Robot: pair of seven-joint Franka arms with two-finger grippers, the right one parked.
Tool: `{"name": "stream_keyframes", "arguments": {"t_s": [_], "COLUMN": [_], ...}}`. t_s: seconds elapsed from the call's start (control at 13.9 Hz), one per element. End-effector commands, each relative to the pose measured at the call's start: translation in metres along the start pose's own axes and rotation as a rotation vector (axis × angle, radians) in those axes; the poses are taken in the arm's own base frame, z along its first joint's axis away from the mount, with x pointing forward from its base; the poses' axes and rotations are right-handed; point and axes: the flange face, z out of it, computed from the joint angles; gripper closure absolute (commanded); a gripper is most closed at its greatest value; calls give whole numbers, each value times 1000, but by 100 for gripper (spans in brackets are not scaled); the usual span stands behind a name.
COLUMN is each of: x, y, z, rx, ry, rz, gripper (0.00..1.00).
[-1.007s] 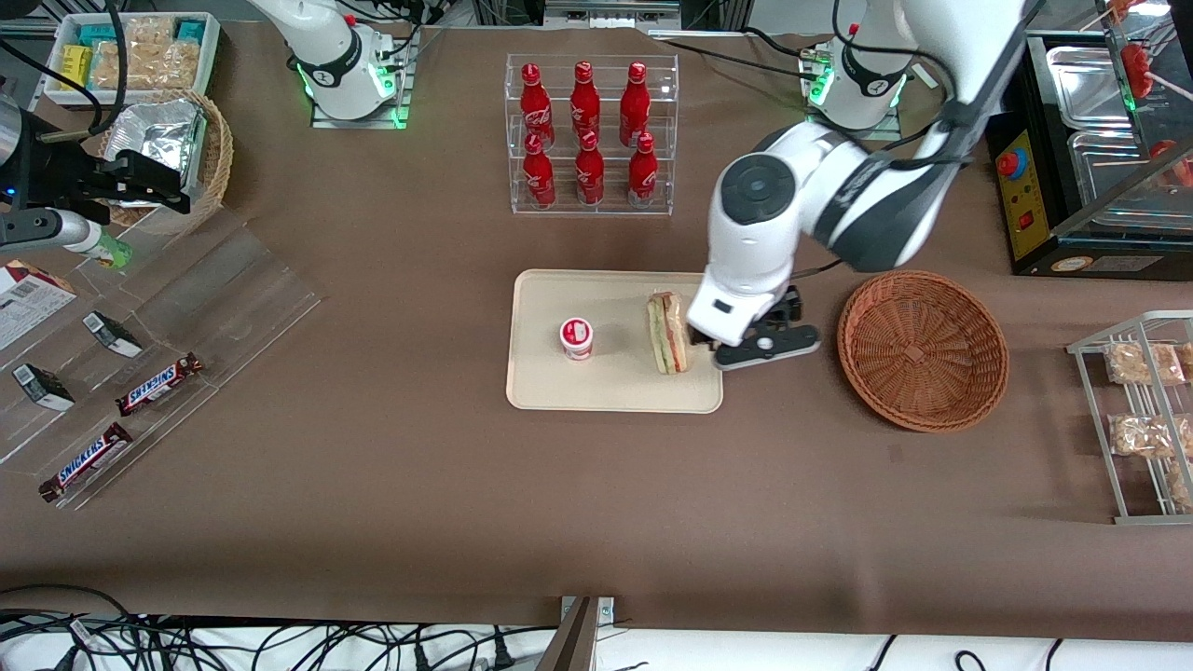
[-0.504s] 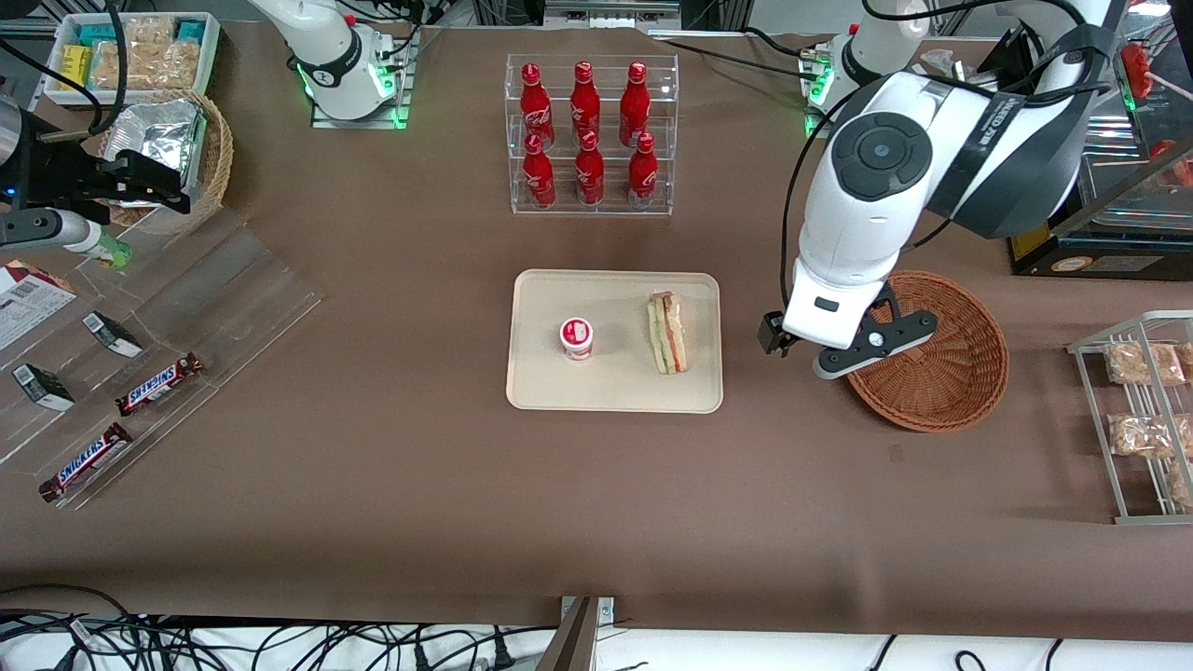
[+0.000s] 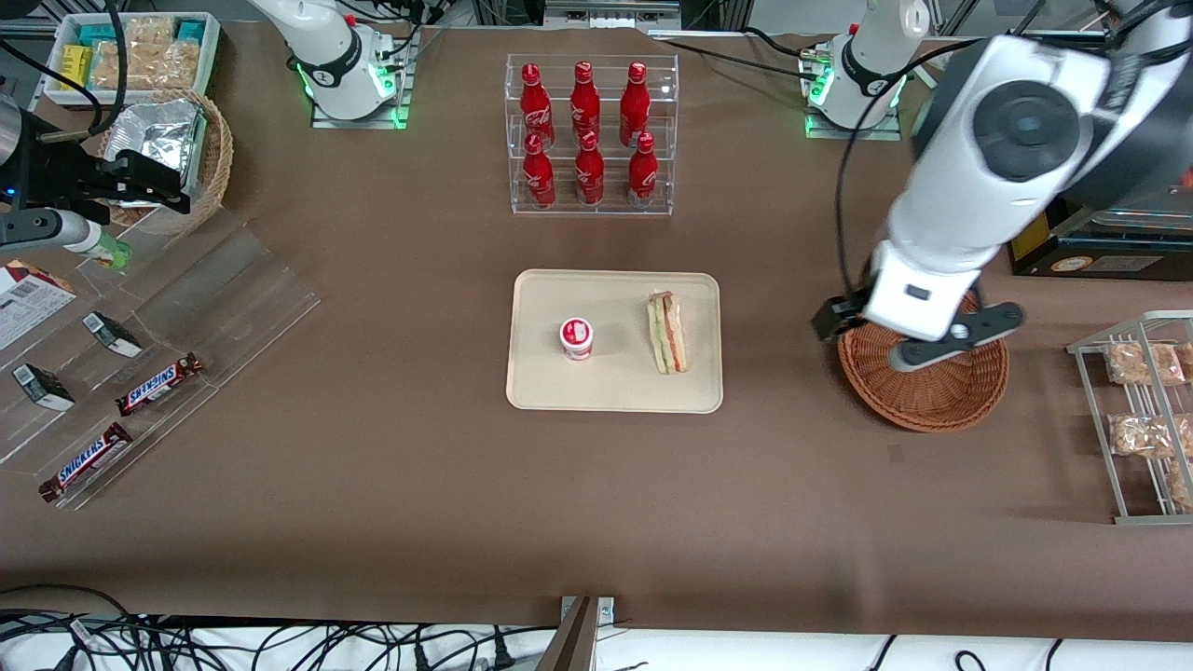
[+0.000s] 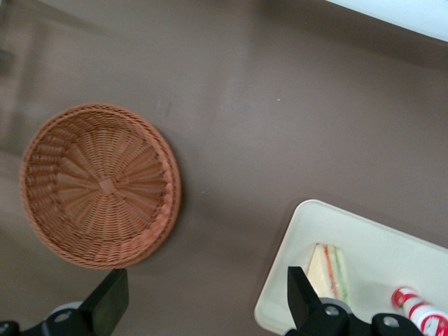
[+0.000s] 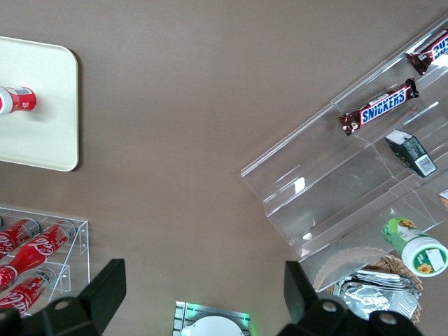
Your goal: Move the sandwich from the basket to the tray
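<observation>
The wrapped sandwich [image 3: 667,333] [image 4: 329,269] lies on its side on the cream tray [image 3: 615,391] [image 4: 378,245], at the tray's end nearest the basket. The reddish-brown wicker basket [image 3: 941,401] [image 4: 98,185] has nothing in it and sits beside the tray, toward the working arm's end of the table. My left gripper [image 4: 206,308] hangs high over the bare cloth between basket and tray, open, with nothing between its fingers [image 4: 112,301]. In the front view the arm's hand [image 3: 918,312] covers the part of the basket's rim farthest from the camera.
A small red-and-white cup [image 3: 577,337] stands on the tray beside the sandwich. A clear rack of red bottles [image 3: 590,135] stands farther from the camera. A wire rack of bagged snacks [image 3: 1142,419] and a black machine [image 3: 1072,233] flank the basket.
The left arm has drawn away from the sandwich on the tray, risen and swung over the basket. The sandwich has stayed on the tray.
</observation>
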Motion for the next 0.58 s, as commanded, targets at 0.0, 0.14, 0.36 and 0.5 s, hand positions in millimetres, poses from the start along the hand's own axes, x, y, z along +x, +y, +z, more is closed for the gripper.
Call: {"name": "stream_keyframes", "arguments": {"t_s": [0.0, 0.14, 0.36, 0.5], "x": [9, 15, 23, 21], "y": [-63, -98, -137, -148], "z": [-32, -42, -52, -52], "rx": [-35, -43, -82, -92], "ry": [-38, -62, -76, -103], "rz": [91, 140, 240, 359], "gripper": [0, 0, 0, 0]}}
